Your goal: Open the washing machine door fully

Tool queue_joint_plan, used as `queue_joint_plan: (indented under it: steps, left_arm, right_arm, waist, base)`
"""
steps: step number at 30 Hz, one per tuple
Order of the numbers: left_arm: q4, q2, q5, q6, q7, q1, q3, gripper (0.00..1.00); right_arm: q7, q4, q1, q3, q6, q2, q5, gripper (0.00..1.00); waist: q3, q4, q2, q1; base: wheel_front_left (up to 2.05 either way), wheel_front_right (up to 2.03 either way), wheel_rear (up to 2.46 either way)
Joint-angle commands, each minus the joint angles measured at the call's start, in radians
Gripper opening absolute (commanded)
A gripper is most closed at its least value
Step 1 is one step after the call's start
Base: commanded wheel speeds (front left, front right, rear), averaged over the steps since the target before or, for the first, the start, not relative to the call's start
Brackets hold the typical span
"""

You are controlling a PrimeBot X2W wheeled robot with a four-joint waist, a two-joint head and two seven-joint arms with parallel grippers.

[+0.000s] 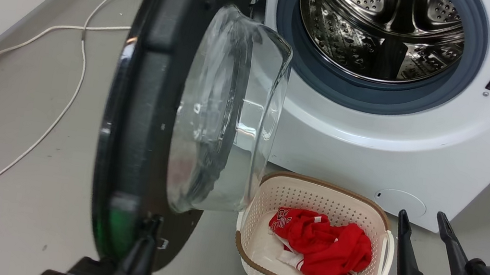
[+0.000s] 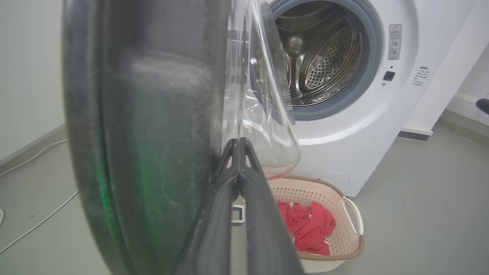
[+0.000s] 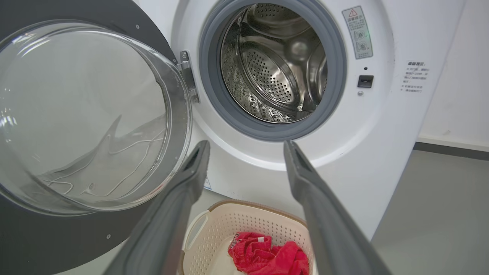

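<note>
Swinging wide of the opening, the washing machine door (image 1: 145, 108) stands nearly edge-on through the left-centre of the head frame. Its clear glass bowl (image 1: 229, 115) bulges toward the middle of the picture, and its hinge (image 3: 187, 76) sits at the left rim of the opening in the right wrist frame. It looks roughly square to the front of the washing machine (image 1: 370, 146), so I judge the task partly done, with more arc left.

At the bottom of the head frame the left claw (image 1: 144, 244) lies against the door's lower rim. In the left wrist frame its fingers are pressed together, tips meeting, with nothing seen between the tips; the small metal latch hook (image 2: 237, 214) shows just by them. The right claw (image 1: 423, 213) waits in the lower right corner, spread wide and apart from everything.

To do this step well, I would push with the closed fingers on the black rim, not the glass, and stay clear of the latch hook so nothing snags. The push should curve around the hinge rather than run straight, or the fingers will likely slide off the glossy face. A slow, even pace seems wise near the hinge stop.

The basket (image 1: 265, 194) holding a red garment (image 1: 321, 246) sits on the floor just right of the door's lower edge. A white cable (image 1: 62, 95) trails across the left of the frame.
</note>
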Motion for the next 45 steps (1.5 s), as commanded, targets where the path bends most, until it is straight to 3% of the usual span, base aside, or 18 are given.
queue_joint_plan:
  steps: [1, 12, 28, 36, 45]
  left_arm:
    - [0.012, 0.017, -0.007, 0.011, -0.008, -0.013, 0.027, 0.00]
    - [0.098, 0.086, -0.082, 0.026, -0.053, -0.108, 0.203, 0.00]
    - [0.364, 0.238, -0.194, -0.040, -0.090, -0.336, 0.408, 0.00]
    - [0.545, 0.293, -0.227, -0.078, -0.101, -0.440, 0.457, 0.00]
    - [0.679, 0.309, -0.223, -0.107, -0.110, -0.507, 0.474, 0.00]
  right_arm:
    - [-0.001, 0.001, -0.004, 0.000, -0.001, 0.002, 0.005, 1.00]
    - [0.011, -0.005, -0.024, -0.008, -0.001, 0.002, -0.002, 1.00]
    - [0.019, -0.016, -0.064, -0.017, -0.001, 0.002, -0.022, 1.00]
    - [0.023, -0.023, -0.082, -0.018, -0.001, 0.002, -0.024, 1.00]
    - [0.025, -0.023, -0.086, -0.021, -0.001, 0.002, -0.029, 1.00]
  waist:
    - [0.000, 0.003, 0.0000, 0.0000]
    - [0.027, 0.000, 0.0000, 0.0000]
    - [0.098, -0.025, 0.0000, 0.0000]
    - [0.119, -0.043, 0.0000, 0.0000]
    - [0.116, -0.056, 0.0000, 0.0000]
  base:
    - [0.00, 0.00, 0.00]
    - [0.00, 0.00, 0.00]
    - [0.00, 0.00, 0.00]
    - [0.00, 0.00, 0.00]
    - [0.00, 0.00, 0.00]
